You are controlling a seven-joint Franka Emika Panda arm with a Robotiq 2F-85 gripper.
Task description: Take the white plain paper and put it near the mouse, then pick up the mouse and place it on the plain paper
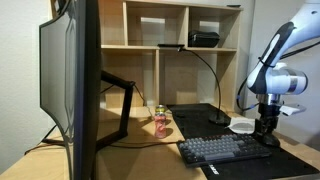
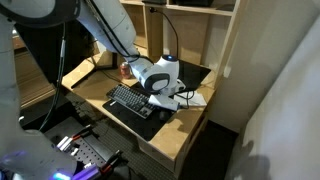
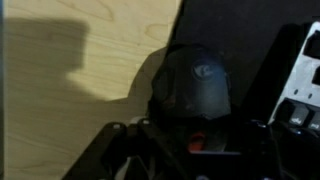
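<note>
One dark mouse point(image 3: 195, 85) is at the gripper point(image 1: 265, 128), beside the keyboard point(image 1: 225, 150). I cannot tell whether the gripper's jaws are spread or closed. The white plain paper point(image 1: 242, 125) lies behind the keyboard's end, just beside the gripper.

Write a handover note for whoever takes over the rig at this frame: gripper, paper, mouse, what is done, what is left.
Gripper: at the mouse, low over the table; I cannot tell whether its jaws are spread or closed.
White plain paper: lies flat beside the gripper, not held.
Mouse: at the edge of the dark mat next to the bare desk, not on the paper.
Done: paper seems placed near the mouse.
Left: set the mouse on the paper.
</note>
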